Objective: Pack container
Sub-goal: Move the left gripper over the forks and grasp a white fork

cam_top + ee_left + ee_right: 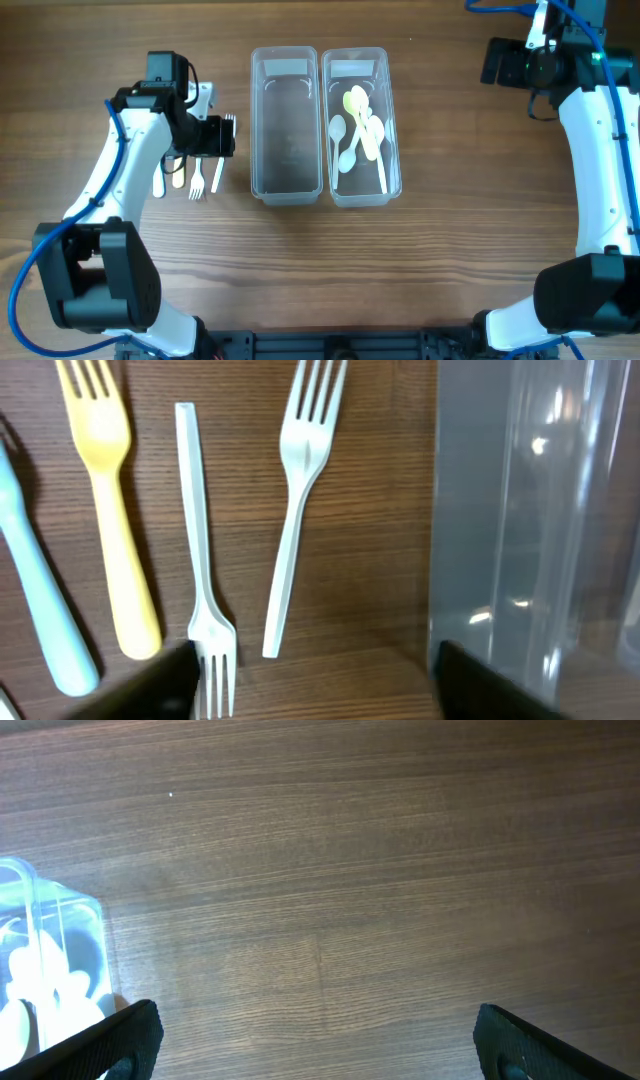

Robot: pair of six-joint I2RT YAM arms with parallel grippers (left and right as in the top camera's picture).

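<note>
Left claw (315, 678) hangs low over the wooden table (450, 260), fingers (165, 685) spread fairly wide, gripping nothing. Near end first: tines of a white plastic fork (203, 550) lie right by the left finger, contact unclear, handle running away from it. Just to its right is a second white plastic fork (298, 490), tines at the far end, slightly tilted, handle end between the fingers. Left of both is a yellow plastic fork (108, 510), tines far, then a light blue plastic handle (35, 590), head cut off by the frame. All four lie flat on the table, apart from each other. An empty clear rectangular plastic container (285, 130) sits just right of the forks. Its wall fills the right side of the left wrist view. Against its right side is a second clear plastic container (355, 68) holding pale yellow and white plastic spoons (362, 130) piled together. Far right corner: right claw (320, 1045), fingers wide apart over bare table, holding nothing, off to the right of the containers.
</note>
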